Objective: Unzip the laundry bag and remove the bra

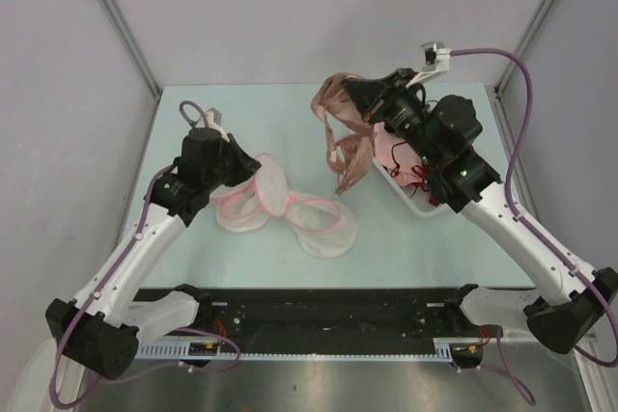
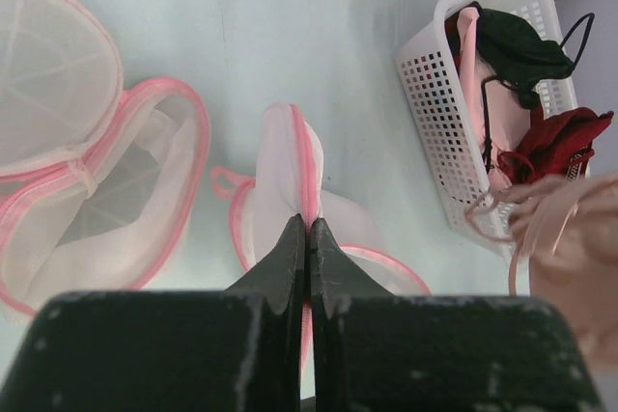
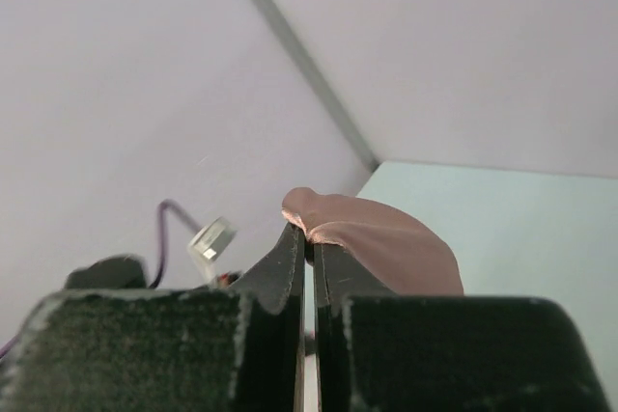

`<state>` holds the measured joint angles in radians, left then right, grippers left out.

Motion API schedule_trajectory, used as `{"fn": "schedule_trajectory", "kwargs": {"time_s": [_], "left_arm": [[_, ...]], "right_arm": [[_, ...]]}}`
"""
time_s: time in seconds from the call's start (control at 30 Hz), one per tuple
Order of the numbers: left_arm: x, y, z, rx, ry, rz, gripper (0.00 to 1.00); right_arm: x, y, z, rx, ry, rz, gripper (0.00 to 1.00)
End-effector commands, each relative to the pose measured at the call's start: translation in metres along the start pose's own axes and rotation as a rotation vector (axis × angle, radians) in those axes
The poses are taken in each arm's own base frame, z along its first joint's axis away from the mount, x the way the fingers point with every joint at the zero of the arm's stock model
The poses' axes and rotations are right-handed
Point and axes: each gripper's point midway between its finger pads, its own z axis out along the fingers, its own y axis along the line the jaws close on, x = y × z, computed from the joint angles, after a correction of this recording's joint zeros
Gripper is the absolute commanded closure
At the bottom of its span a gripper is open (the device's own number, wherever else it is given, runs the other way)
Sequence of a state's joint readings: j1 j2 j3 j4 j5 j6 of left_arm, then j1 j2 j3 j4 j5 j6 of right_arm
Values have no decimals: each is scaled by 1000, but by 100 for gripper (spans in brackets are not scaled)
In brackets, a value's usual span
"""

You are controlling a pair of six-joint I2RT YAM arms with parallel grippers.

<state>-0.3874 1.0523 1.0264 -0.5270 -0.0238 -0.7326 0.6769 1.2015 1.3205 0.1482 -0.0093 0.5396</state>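
The laundry bag lies unzipped in the middle of the table, its white mesh halves edged with pink trim. My left gripper is shut on a fold of its pink zipper trim. My right gripper is raised above the far right of the table, shut on the edge of a brown-pink garment whose cups and straps dangle below it. The black bra with thin straps lies in the white basket.
The white slotted basket sits at the right under my right arm and also holds a dark red garment and a pale pink one. Grey walls enclose the table on three sides.
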Motion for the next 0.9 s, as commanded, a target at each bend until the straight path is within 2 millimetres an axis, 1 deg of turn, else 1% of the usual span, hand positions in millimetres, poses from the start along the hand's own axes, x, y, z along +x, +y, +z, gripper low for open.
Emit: {"fn": "schedule_trajectory", "kwargs": {"time_s": [0.0, 0.03, 0.1, 0.13, 0.2, 0.23, 0.27, 0.33, 0.37, 0.4, 0.47, 0.5, 0.53, 0.57, 0.6, 0.63, 0.7, 0.73, 0.77, 0.8, 0.87], "left_arm": [[-15, -7, -9, 24, -58, -1, 100], [-16, -7, -9, 26, -62, -1, 100], [-18, -10, -9, 34, -65, -1, 100], [-18, -10, -9, 32, -63, -1, 100], [-19, -11, -10, 34, -65, 1, 100], [-18, -11, -9, 37, -66, 1, 100], [-19, -11, -8, 38, -67, 1, 100], [-17, -13, -8, 50, -59, 3, 100], [-17, -13, -7, 48, -57, 3, 100], [-18, -14, -7, 51, -58, 3, 100], [-17, -13, -7, 50, -59, 1, 100], [-17, -13, -6, 49, -58, -1, 100], [-17, -13, -7, 50, -59, -2, 100], [-17, -13, -7, 49, -58, 0, 99], [-16, -13, -7, 50, -57, 3, 100], [-16, -13, -7, 53, -56, 6, 99], [-19, -16, -10, 74, -71, 16, 100], [-17, -15, -9, 78, -73, 15, 100], [-17, -15, -9, 82, -78, 16, 100], [-15, -19, -10, 106, -69, 15, 100], [-13, -18, -8, 102, -61, 13, 100]], "right_arm": [[-57, -24, 4, 47, -132, -9, 100], [-68, -42, 4, 90, -154, -18, 100], [-73, -60, 4, 133, -162, -17, 100], [-80, -76, 2, 171, -177, -29, 100], [-78, -103, 3, 241, -166, -53, 100], [-82, -122, 1, 290, -170, -68, 100], [-75, -146, 1, 369, -154, -76, 100], [-64, -181, 0, 468, -122, -95, 100], [-57, -205, -4, 536, -96, -96, 100], [-38, -233, -1, 595, -45, -89, 100], [-6, -274, -9, 711, 49, -111, 100], [17, -298, -11, 768, 106, -113, 100], [39, -316, -18, 813, 162, -106, 100], [52, -328, -23, 849, 184, -108, 100], [75, -347, -29, 885, 232, -100, 100], [93, -359, -36, 912, 262, -94, 100], [118, -378, -48, 959, 310, -86, 100], [134, -391, -54, 985, 340, -79, 100], [147, -397, -61, 1002, 367, -65, 100], [152, -400, -65, 1010, 381, -60, 100], [161, -400, -70, 1009, 395, -55, 100]]}}
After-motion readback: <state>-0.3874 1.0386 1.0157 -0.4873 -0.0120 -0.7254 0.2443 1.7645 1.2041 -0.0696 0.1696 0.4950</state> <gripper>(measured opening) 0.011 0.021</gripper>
